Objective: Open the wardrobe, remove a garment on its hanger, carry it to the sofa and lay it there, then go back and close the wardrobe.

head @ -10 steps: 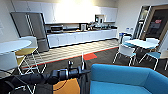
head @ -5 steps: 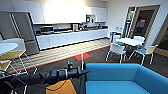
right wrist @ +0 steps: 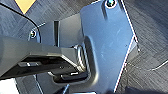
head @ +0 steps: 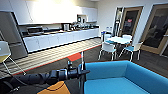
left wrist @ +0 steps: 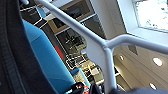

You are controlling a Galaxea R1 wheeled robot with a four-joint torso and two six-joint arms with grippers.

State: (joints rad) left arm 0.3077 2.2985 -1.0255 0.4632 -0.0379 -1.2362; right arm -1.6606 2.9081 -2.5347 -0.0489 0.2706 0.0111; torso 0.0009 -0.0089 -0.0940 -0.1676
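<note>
The blue sofa (head: 125, 77) fills the lower right of the head view, its back and seat close in front of me. My left arm reaches in from the left, and its gripper (head: 80, 72) is shut on a white hanger (head: 82, 60) that stands up just left of the sofa's arm. A strip of the black garment (head: 81, 85) hangs below the gripper. Close up in the left wrist view are the white hanger (left wrist: 100, 47), black fabric of the garment (left wrist: 12, 50) and the sofa's blue upholstery (left wrist: 47, 62). The right wrist view looks down on dark carpet (right wrist: 150, 30).
A kitchen counter (head: 62, 37) with white cabinets runs along the back wall, and a steel fridge (head: 10, 35) stands at the far left. A white table (head: 119, 40) with white chairs (head: 107, 48) stands beyond the sofa. Wood-framed glass doors (head: 155, 27) are on the right.
The whole picture has slid left as the camera turned right, and the sofa is larger and closer. The left arm keeps the hanger in the same hold.
</note>
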